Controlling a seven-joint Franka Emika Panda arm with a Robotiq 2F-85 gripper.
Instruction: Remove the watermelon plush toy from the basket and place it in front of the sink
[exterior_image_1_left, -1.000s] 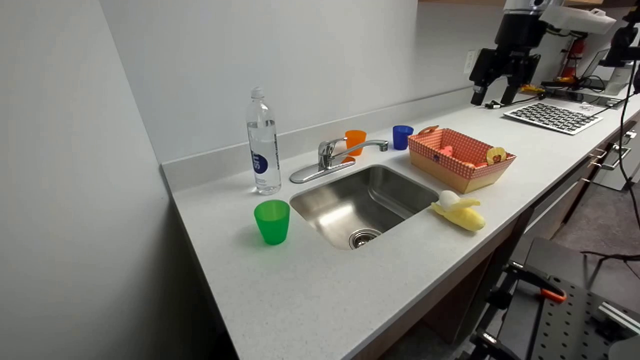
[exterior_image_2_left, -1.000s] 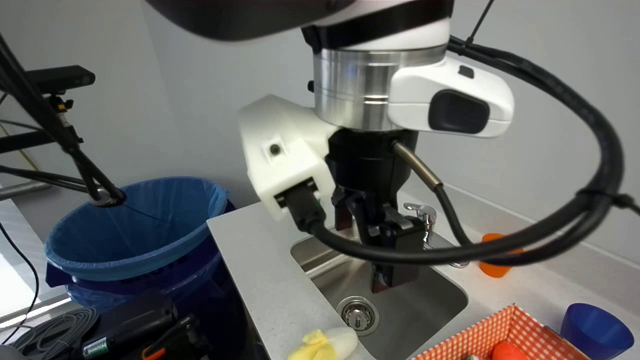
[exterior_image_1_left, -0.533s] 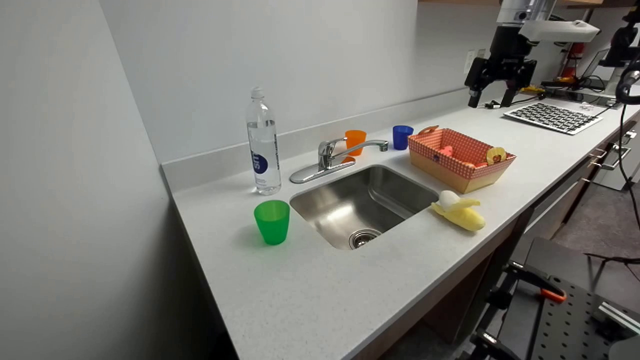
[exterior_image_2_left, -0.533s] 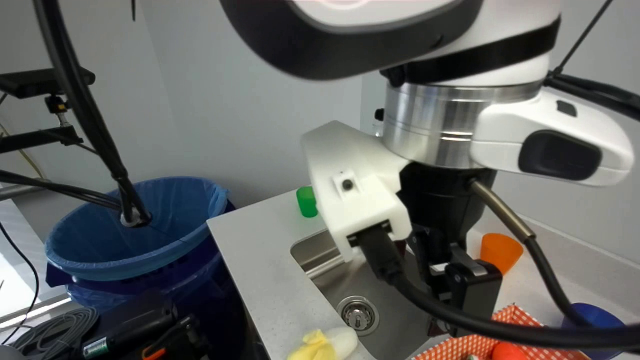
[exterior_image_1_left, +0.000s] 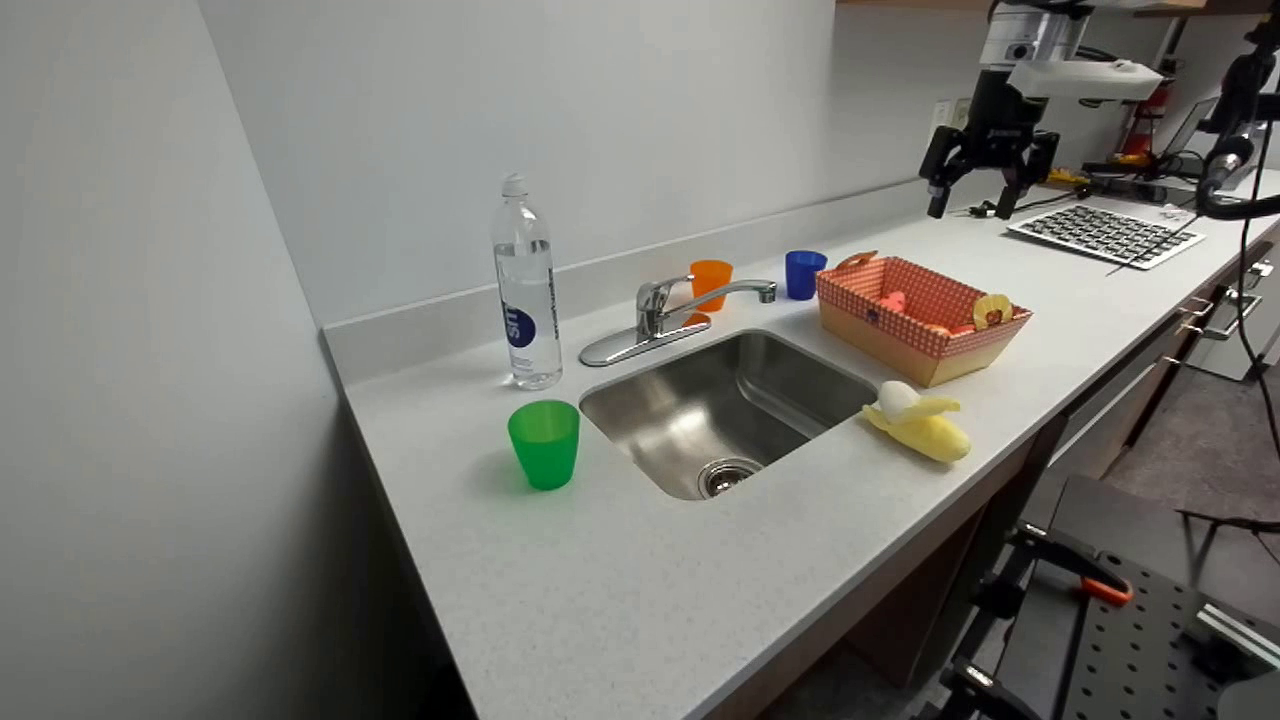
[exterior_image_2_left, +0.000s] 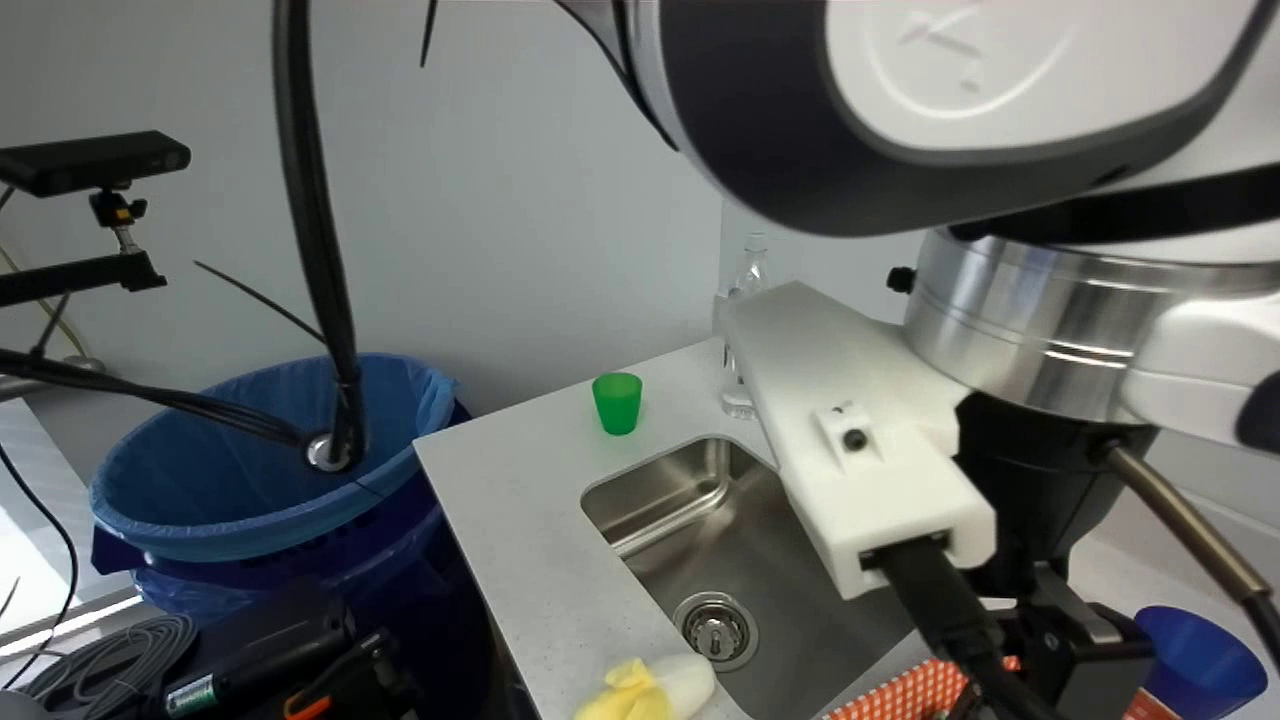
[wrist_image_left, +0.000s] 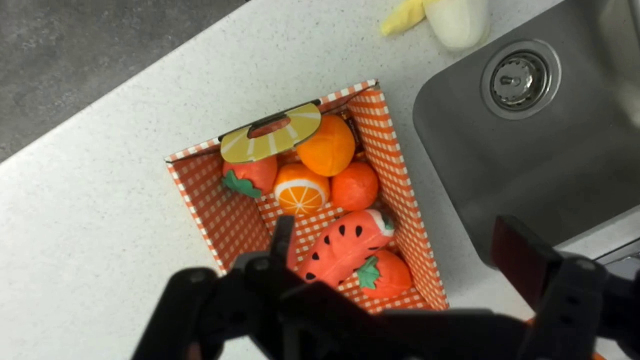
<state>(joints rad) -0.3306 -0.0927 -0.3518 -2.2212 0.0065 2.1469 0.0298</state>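
The watermelon plush toy (wrist_image_left: 345, 245) lies in the basket in the wrist view, red with dark seeds and a white-green end. A gripper finger hides its lower left end. In the exterior views I cannot make it out. The basket (wrist_image_left: 407, 195) has red-and-white checked walls; it stands beside the sink in both exterior views (exterior_image_1_left: 880, 335) (exterior_image_2_left: 905, 692). The sink (wrist_image_left: 465, 145) is steel, with a chrome faucet (exterior_image_1_left: 655, 315). My gripper (wrist_image_left: 397, 245) is open and empty, above the basket, its fingers apart across the basket's sink-side wall. It also shows in an exterior view (exterior_image_1_left: 970, 207).
Other plush fruit, such as an orange half (wrist_image_left: 301, 192) and a tomato-like one (wrist_image_left: 385, 275), lie around the watermelon. A peeled banana toy (exterior_image_1_left: 920, 425) lies at the sink's front corner. Orange (exterior_image_1_left: 711, 283), blue (exterior_image_1_left: 803, 273) and green (exterior_image_1_left: 545, 445) cups and a bottle (exterior_image_1_left: 527, 290) stand around.
The arm has swung right and down in an exterior view, from over the sink toward the basket. The gripper stays open. The basket and other objects have not moved.
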